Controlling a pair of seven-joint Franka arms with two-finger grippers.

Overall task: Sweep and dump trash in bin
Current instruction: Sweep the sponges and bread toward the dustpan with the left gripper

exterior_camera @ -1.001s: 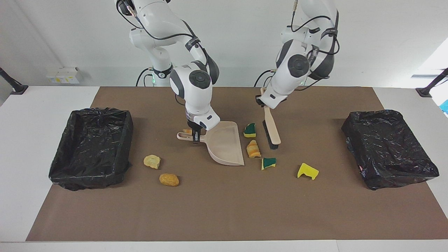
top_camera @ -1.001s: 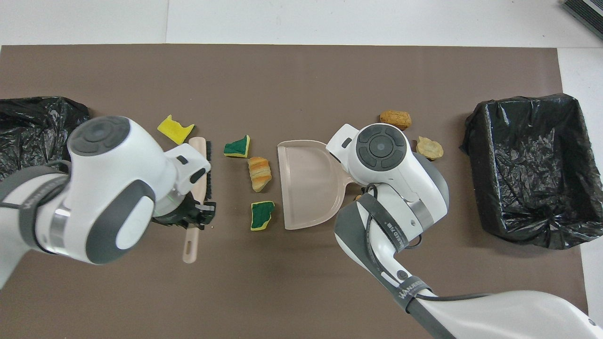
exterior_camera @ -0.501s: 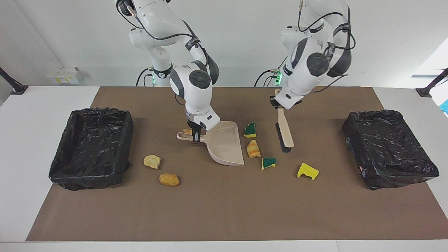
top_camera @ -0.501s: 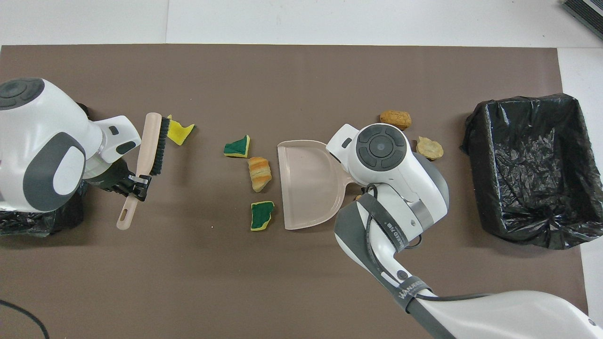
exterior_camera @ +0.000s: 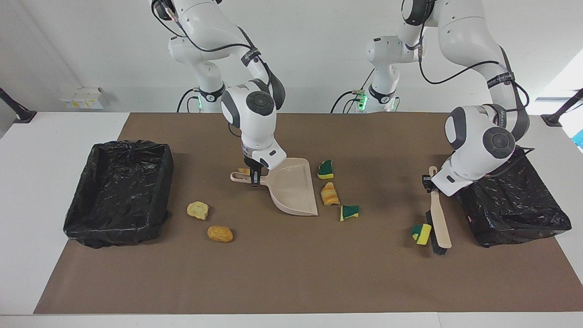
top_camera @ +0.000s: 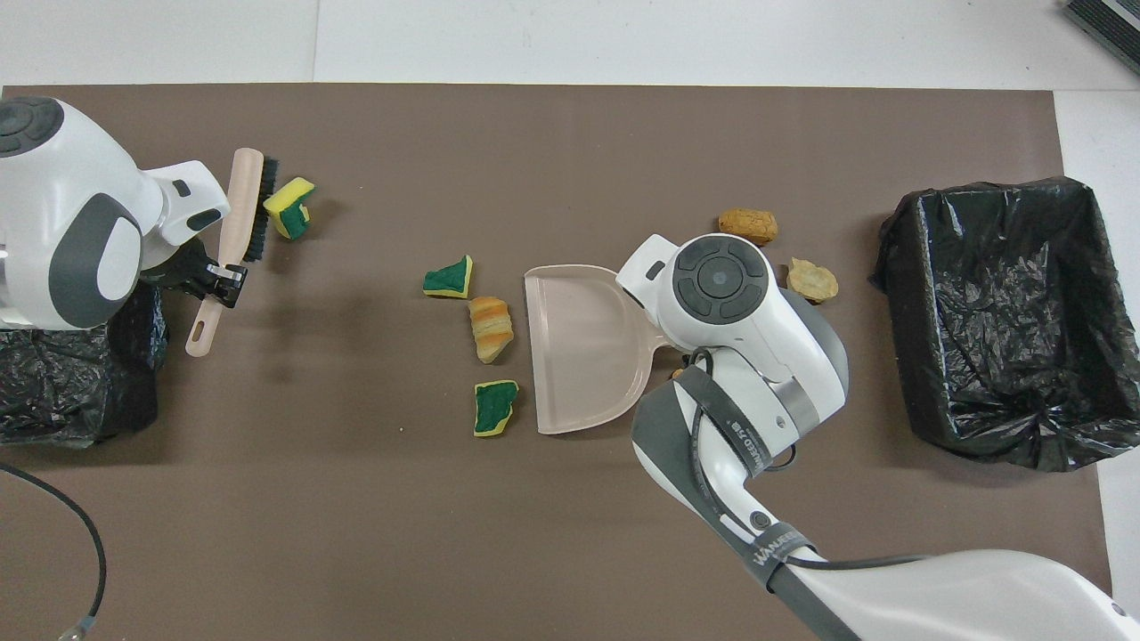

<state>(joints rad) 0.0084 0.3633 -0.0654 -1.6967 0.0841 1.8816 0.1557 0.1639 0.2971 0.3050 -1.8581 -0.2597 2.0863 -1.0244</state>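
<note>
Two arms share the sweep: left gripper (exterior_camera: 427, 181) clamps the brush (exterior_camera: 438, 226) beside a sponge scrap (exterior_camera: 421, 233) near the mat's left-arm end; strokes should run toward the dustpan (exterior_camera: 291, 187), gripped by the right gripper (exterior_camera: 253, 177) mid-mat.

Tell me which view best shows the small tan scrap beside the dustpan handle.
The facing view: the tan scrap peeks out beside the dustpan handle, by the right gripper. The overhead view shows only a sliver under that arm.

Brown mat (exterior_camera: 291, 273) — wall box (exterior_camera: 82, 98)
</note>
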